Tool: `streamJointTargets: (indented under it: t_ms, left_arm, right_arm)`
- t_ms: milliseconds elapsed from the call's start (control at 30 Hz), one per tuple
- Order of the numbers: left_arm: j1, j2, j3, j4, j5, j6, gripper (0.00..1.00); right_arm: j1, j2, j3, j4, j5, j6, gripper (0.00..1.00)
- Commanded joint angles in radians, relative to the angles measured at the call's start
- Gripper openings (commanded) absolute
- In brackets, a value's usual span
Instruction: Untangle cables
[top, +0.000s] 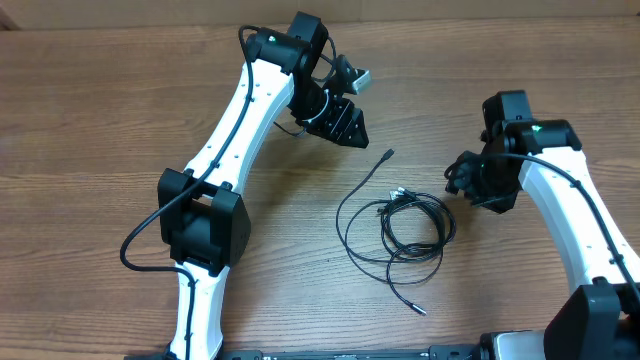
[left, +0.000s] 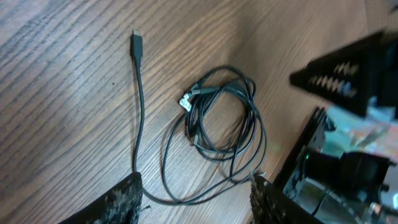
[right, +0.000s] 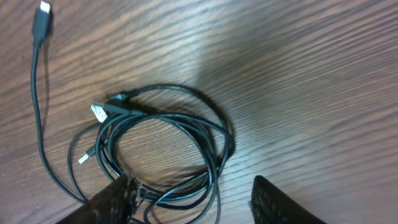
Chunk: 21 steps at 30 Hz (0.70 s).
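Cables (top: 395, 228) are seen tangled in one coil on the bench (top: 100, 100) between the arms, with left gripper (left: 194, 186) and right gripper (right: 193, 186) held spread and empty nearby, presumably ready for separating strands.

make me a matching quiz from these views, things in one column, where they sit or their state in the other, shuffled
Things:
1. cables
2. left claw
3. right claw
4. long strand's plug

Descriptions (placed as in the overhead view):
A. open, just right of the loops
B. lies alone, beyond the loops on the far side
C. loosely looped in one pile
D. open, on the far left of the loops

Pairs: 1-C, 2-D, 3-A, 4-B
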Motion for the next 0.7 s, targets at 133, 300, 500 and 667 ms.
streamJointTargets:
  t_ms: [133,300,500,667]
  left_arm:
    - [0.009,0.013,-0.002,0.015,0.006,-0.111,0.57]
    - [0.021,0.013,-0.002,0.013,0.006,-0.11,0.57]
    - [0.034,0.013,-0.002,0.006,0.003,-0.11,0.57]
    - [0.056,0.013,-0.002,-0.014,0.003,-0.109,0.57]
  right_arm:
    - [-0.004,-0.002,-0.185,0.117,-0.093,0.027,0.48]
    - [-0.003,-0.002,-0.287,0.243,-0.117,0.029,0.41]
    - [0.019,-0.002,-0.371,0.377,-0.13,0.026,0.33]
    - [0.06,-0.002,-0.442,0.515,-0.13,0.022,0.26]
